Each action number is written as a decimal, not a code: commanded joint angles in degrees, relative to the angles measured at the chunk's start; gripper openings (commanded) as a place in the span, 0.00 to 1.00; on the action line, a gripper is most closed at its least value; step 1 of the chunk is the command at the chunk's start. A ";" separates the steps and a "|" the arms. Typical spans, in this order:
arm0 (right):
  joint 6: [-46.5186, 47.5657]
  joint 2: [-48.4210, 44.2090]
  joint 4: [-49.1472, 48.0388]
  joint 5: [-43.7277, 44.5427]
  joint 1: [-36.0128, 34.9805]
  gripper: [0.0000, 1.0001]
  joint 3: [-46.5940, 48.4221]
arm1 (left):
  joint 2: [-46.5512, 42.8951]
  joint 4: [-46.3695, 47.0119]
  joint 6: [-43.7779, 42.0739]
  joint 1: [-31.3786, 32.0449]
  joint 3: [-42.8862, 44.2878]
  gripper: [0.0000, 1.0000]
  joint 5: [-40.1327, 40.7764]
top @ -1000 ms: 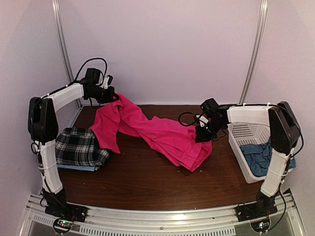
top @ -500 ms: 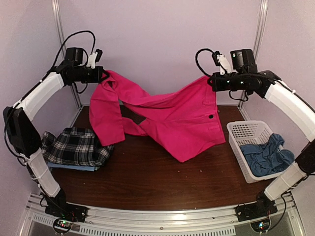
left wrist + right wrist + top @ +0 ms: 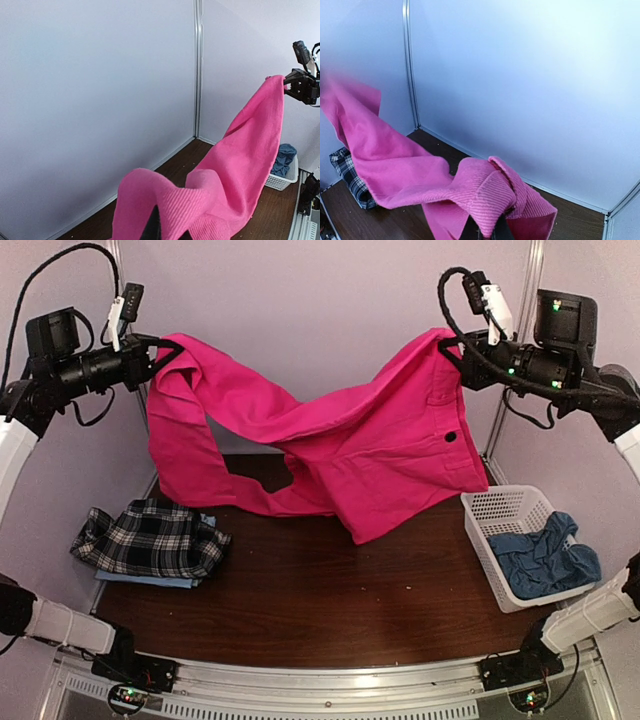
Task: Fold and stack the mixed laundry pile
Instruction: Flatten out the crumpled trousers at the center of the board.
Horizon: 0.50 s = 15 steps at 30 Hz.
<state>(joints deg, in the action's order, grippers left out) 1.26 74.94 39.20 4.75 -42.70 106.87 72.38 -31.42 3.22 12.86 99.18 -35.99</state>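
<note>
The hot-pink trousers [image 3: 340, 455] hang stretched in the air between both arms, well above the table. My left gripper [image 3: 160, 352] is shut on one top corner at the upper left; in the left wrist view the pink cloth [image 3: 220, 175] covers the fingers. At the upper right, my right gripper [image 3: 450, 348] is shut on the waistband corner, bunched over its jaws as pink trousers [image 3: 492, 192]. The black-and-white plaid shirt [image 3: 150, 540] lies folded at the table's left on a light blue shirt [image 3: 165, 582]. A duller blue cloth [image 3: 545, 555] sits in the basket.
A white lattice basket [image 3: 500, 515] stands at the table's right edge. The brown table [image 3: 330, 600] is walled by pale panels at back and sides. The trousers' lowest fold hangs over the table's middle.
Both arms have risen and spread apart, lifting the pink trousers off the table until they hang between the grippers. The plaid shirt and basket have stayed put.
</note>
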 commanded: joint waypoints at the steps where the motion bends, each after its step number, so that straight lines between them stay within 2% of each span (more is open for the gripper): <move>1: 0.76 -0.03 -1.10 6.53 1.02 0.00 0.39 | 2.72 3.02 -1.31 0.16 -0.07 0.00 -2.16; 5: -3.23 3.07 -3.41 5.00 11.38 0.00 -0.77 | 14.26 2.94 -1.05 0.15 7.34 0.00 1.42; 8: -4.87 9.53 -8.22 5.86 19.99 0.00 -2.60 | 28.06 4.93 4.03 -0.30 16.46 0.00 8.05; 9: -6.19 13.08 -9.76 6.27 22.69 0.00 -2.56 | 33.98 5.15 6.48 -0.79 20.90 0.16 10.56; 10: -7.78 17.28 -10.90 5.30 25.27 0.00 -1.96 | 39.66 5.94 10.85 -1.39 25.66 0.37 13.24; 11: -9.05 22.00 -9.77 3.16 27.30 0.16 0.57 | 44.63 6.93 14.81 -2.21 29.26 0.52 15.83; 12: -10.94 28.07 -5.72 2.62 28.85 0.42 5.68 | 48.21 8.40 19.35 -3.48 31.43 0.67 16.58; 13: -13.01 34.07 0.06 2.35 29.78 0.62 13.40 | 51.37 8.65 23.82 -4.77 33.73 0.81 15.90; 14: -15.00 39.79 7.43 1.10 30.45 0.71 25.00 | 53.69 7.08 26.14 -5.68 36.23 0.89 15.21; 15: -15.89 44.42 13.33 0.88 30.37 0.74 32.21 | 54.81 5.14 25.77 -5.91 38.33 0.91 15.26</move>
<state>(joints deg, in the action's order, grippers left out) -7.20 103.94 37.04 7.38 -14.70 117.82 121.23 -25.32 16.64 11.05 130.37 -25.69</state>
